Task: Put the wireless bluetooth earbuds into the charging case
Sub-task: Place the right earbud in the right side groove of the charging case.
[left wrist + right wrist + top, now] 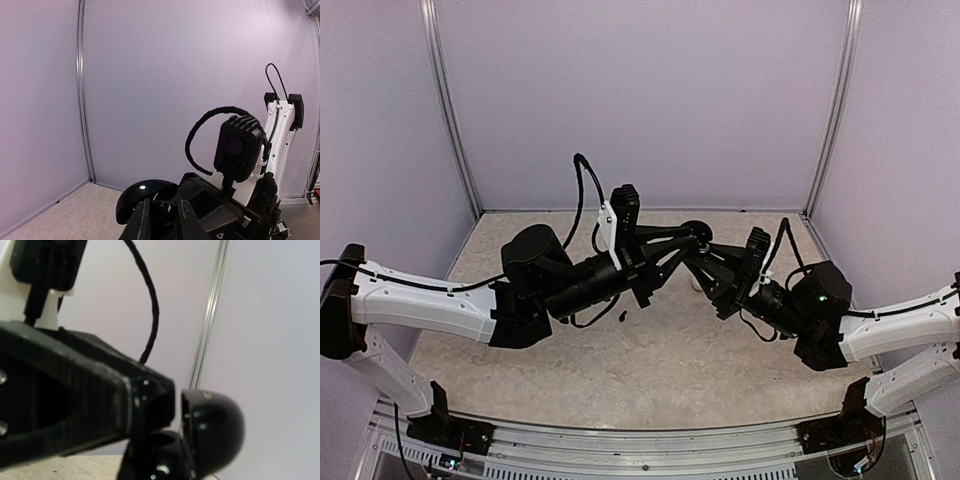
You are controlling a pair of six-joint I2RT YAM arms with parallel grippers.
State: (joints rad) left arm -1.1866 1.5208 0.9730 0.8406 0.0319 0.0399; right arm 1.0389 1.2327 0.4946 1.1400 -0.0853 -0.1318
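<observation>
over the middle of the table (pixel 650 380): my two arms meet tip to tip, raised off the speckled surface.
left gripper (pixel 162 220): nearly closed, one finger (pixel 141 222) on each side of the glossy black base of the charging case (pixel 161 212), opening, not gripping it.
charging case: held up in the air at the meeting point (pixel 696 230), well above the table; its domed lid (pixel 141 196) is swung open and stands beside the base.
from my right wrist: the open lid (pixel 216 424) fills the lower right, the base sits dark just below it, and a broad black finger of my left gripper (pixel 85 400) reaches in from the left, touching the case.
right gripper (pixel 708 258): jaws a little open, tips right at the case; whether anything sits between them i cannot tell, the spot is hidden.
black earbud (pixel 622 318): a tiny dark speck lying on the table under my left arm, apart from the case.
white shape (pixel 698 284): small, low on the table beneath my right gripper; too hidden to name.
other earbuds: i cannot make them out.
</observation>
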